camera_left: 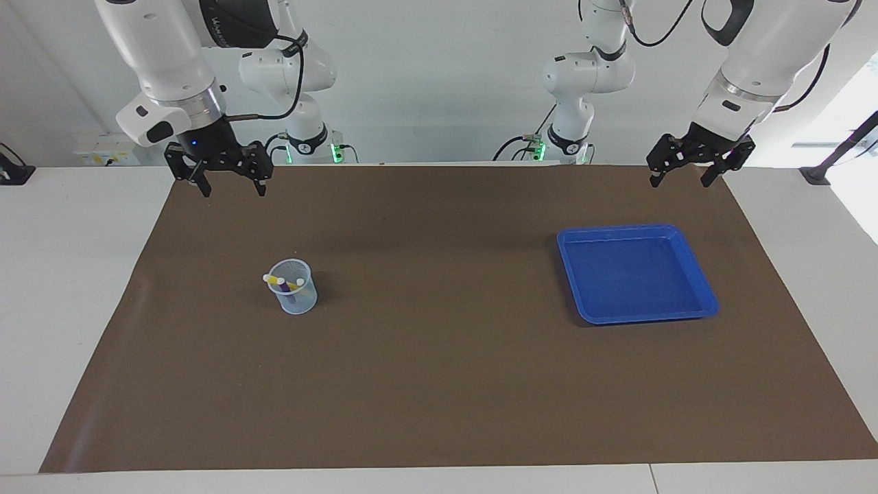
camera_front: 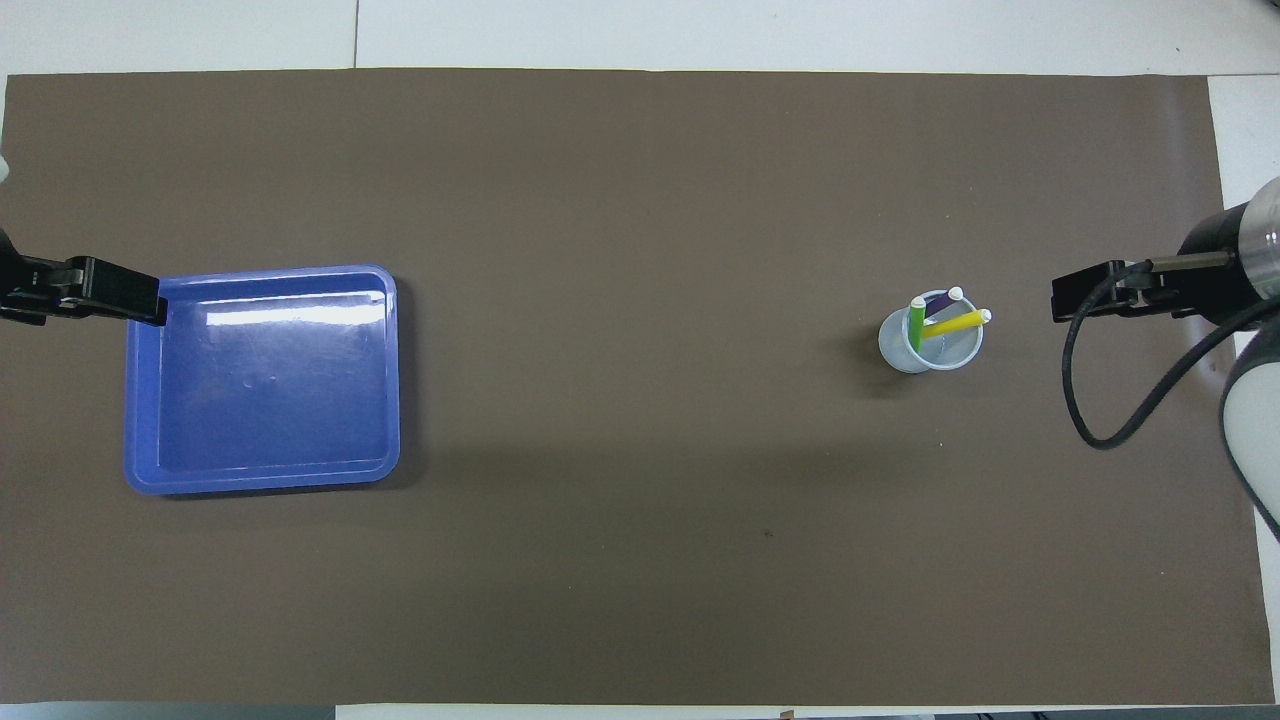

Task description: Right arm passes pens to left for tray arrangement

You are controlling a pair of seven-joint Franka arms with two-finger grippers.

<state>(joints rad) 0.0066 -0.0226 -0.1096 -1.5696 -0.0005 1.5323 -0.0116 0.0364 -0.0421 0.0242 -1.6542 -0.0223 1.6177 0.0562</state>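
Three pens stand in a small translucent pale-blue cup (camera_left: 296,300) on the brown mat toward the right arm's end: green (camera_front: 916,326), purple (camera_front: 940,304) and yellow (camera_front: 952,324). In the facing view the pens (camera_left: 281,281) stick out of the cup's rim. My right gripper (camera_left: 232,191), with its blue light, hangs open and empty over the mat's edge nearest the robots; it also shows in the overhead view (camera_front: 1062,297). The blue tray (camera_left: 634,274) lies empty toward the left arm's end. My left gripper (camera_left: 679,182) hangs open and empty over the mat's edge near the tray (camera_front: 270,380).
The brown mat (camera_left: 439,370) covers most of the white table (camera_left: 62,274). A black cable (camera_front: 1085,400) loops from the right arm's wrist. Both arm bases stand at the table's edge by the robots.
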